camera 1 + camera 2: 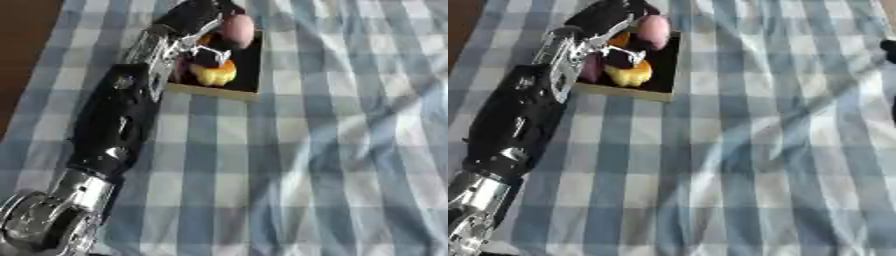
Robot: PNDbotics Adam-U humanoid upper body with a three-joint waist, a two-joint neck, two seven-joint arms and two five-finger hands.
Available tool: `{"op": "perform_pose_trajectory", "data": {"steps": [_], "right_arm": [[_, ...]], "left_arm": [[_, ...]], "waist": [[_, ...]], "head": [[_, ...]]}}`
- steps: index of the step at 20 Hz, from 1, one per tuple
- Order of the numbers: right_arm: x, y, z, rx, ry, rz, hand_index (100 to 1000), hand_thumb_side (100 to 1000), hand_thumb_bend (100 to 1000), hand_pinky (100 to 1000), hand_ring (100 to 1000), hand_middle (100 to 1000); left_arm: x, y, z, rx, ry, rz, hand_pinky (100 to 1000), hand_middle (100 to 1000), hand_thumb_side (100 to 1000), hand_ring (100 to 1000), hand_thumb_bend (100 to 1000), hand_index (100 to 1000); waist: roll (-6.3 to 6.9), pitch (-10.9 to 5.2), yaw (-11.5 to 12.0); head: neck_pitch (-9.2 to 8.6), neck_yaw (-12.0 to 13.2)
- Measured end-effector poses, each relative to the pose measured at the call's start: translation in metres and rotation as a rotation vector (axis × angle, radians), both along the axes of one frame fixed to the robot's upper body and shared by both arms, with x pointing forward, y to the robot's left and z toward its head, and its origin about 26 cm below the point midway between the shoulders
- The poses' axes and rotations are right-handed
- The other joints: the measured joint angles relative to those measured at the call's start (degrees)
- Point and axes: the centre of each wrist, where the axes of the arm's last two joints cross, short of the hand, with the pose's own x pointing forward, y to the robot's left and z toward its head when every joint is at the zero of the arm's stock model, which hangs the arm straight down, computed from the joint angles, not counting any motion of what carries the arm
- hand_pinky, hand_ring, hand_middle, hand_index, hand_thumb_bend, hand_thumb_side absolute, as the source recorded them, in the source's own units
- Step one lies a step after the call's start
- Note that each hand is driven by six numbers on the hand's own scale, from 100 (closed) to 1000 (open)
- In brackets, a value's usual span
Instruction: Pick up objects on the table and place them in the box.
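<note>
Box (249,75), dark inside and lying a little left of centre on the checked counter (332,165), is being reached into by the left hand (206,20), seen in the left eye view. A pink object (238,29) is at the fingers and a yellow-orange one (215,74) is lying inside. Whether the fingers are curled cannot be told.

In the right eye view, a placing step is judged underway; withdrawal is called for next. A dark shape at the right edge, possibly the right hand, cannot be made out.

Twin head views, downward, same table (350,150)
</note>
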Motion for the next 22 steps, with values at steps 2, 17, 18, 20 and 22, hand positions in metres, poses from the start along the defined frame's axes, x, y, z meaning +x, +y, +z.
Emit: {"op": "perform_pose_trajectory", "data": {"steps": [2,17,18,20,22], "right_arm": [[0.0,0.0,-0.001,0.0,0.003,-0.001,947,470,100,1000,1000,345],[-0.001,-0.001,-0.001,0.01,0.013,-0.013,945,470,100,1000,1000,346],[-0.001,-0.001,-0.001,0.012,0.013,-0.014,944,470,100,1000,1000,347],[-0.001,-0.001,-0.001,0.018,0.011,-0.014,943,470,100,1000,1000,348],[-0.003,-0.002,-0.003,0.025,0.013,-0.014,942,470,100,1000,1000,349]], "left_arm": [[0.0,0.0,0.002,0.021,-0.002,0.009,936,865,140,937,296,963],[-0.008,-0.002,0.023,-0.013,0.003,-0.048,888,834,209,907,100,934],[-0.009,-0.005,0.029,-0.019,-0.013,-0.064,881,829,214,902,100,928],[-0.016,-0.015,0.051,-0.046,-0.079,-0.118,865,815,278,889,100,917],[-0.023,-0.02,0.067,-0.077,-0.147,-0.179,842,796,437,872,100,908]], "waist": [[0.0,0.0,-0.02],[0.0,-0.01,0.24],[0.0,-0.06,0.36],[0.0,-0.08,0.67],[0.0,-0.17,0.79]], "head": [[0.0,0.0],[0.16,-0.06],[0.25,-0.08],[0.58,-0.25],[0.65,-0.52]]}}
